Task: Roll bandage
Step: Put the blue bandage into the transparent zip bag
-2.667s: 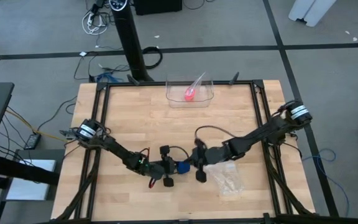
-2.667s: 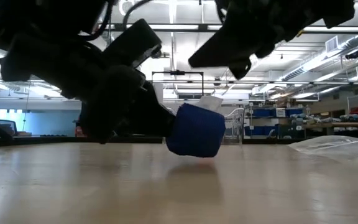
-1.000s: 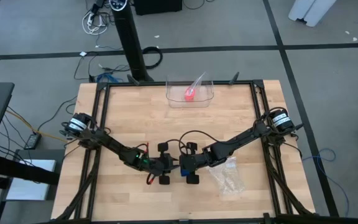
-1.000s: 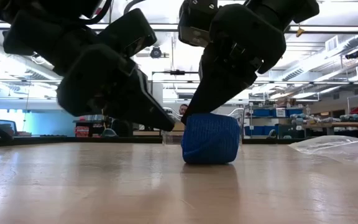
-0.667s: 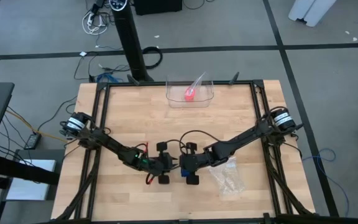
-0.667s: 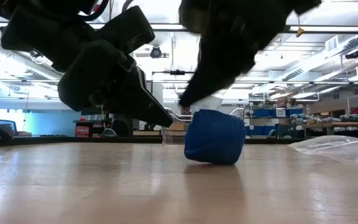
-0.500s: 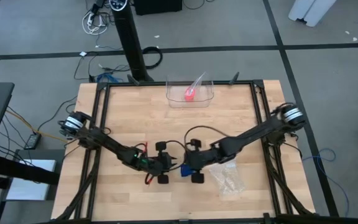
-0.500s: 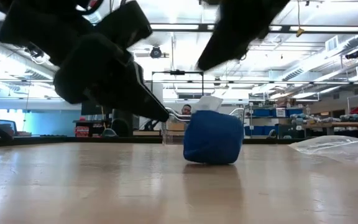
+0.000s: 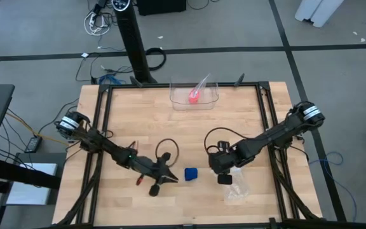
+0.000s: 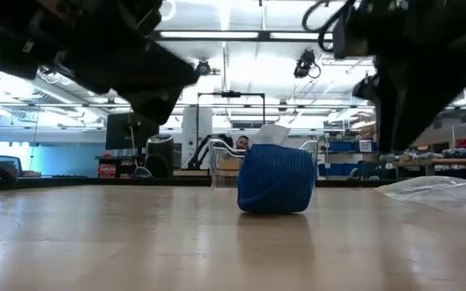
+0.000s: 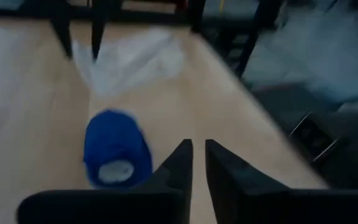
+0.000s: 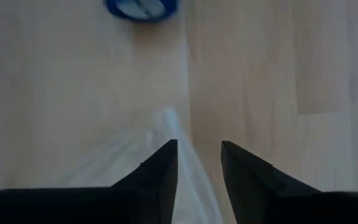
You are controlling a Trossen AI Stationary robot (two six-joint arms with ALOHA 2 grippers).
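The bandage (image 9: pixel 190 173) is a bright blue roll lying alone on the wooden table, near its front middle; in the low view the roll (image 10: pixel 275 179) rests on the tabletop. One end with a pale core (image 11: pixel 115 171) faces my left gripper. My left gripper (image 9: pixel 169 179) hovers just left of the roll, its fingers (image 11: pixel 180 163) only a narrow slit apart and holding nothing. My right gripper (image 9: pixel 224 179) hangs to the right of the roll, pointing steeply down over the plastic bag, open and holding nothing (image 12: pixel 199 149).
A crumpled clear plastic bag (image 9: pixel 237 187) lies right of the roll, under my right gripper. A clear container (image 9: pixel 194 100) holding a small pink-red roll stands at the far edge's middle. Bare wood lies between it and the arms.
My right gripper has moved down and away from the roll and swung toward the table's right edge, over the plastic bag. My left gripper has drawn back toward the left edge and tipped up nearer to level. The roll, held up off the table before, has been set down on it.
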